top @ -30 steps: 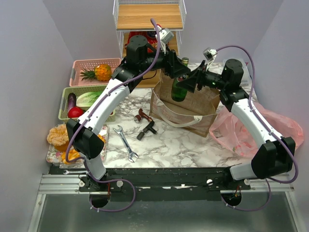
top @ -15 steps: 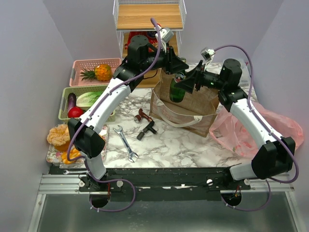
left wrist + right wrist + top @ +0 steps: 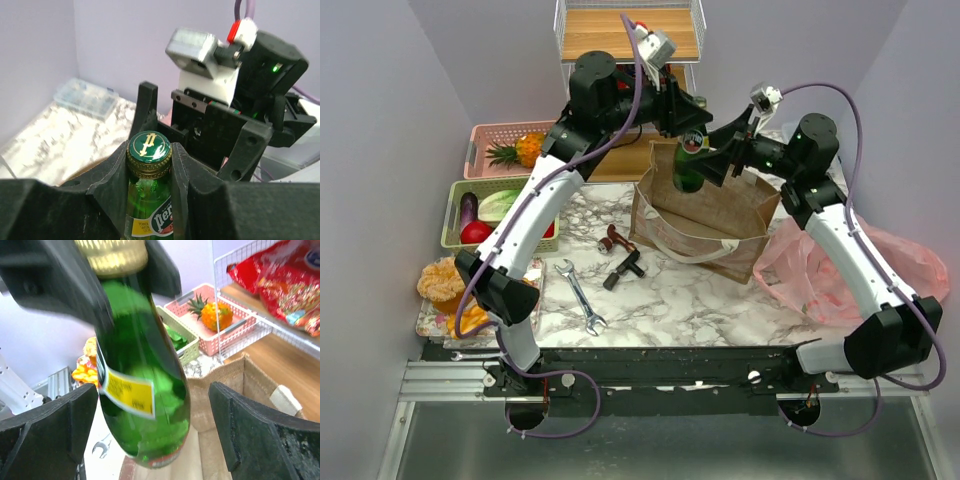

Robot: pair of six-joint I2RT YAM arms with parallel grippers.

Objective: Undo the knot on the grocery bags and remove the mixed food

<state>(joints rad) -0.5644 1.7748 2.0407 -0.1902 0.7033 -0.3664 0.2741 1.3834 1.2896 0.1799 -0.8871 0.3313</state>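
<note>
green bottle (image 3: 142, 365) hangs just above the mouth of the brown paper bag (image 3: 705, 215) | left gripper (image 3: 150, 170) pinched tight on its neck under the cap (image 3: 149, 147) | right gripper (image 3: 155, 427) spread wide either side of the body, gripping nothing | risk: with only that thin neck hold, the glass could swing or slip back into the bag

The top external view hangs high behind the arm bases, looking down from afar over the whole white marble-patterned tabletop (image 3: 690, 290). The left wrist view sits close above the capped green glass bottle (image 3: 149, 192), facing the other arm's black wrist housing (image 3: 260, 90). The right wrist view looks very near at that bottle's body, facing the pink plastic basket (image 3: 225, 342). All three share the bottle.
</note>
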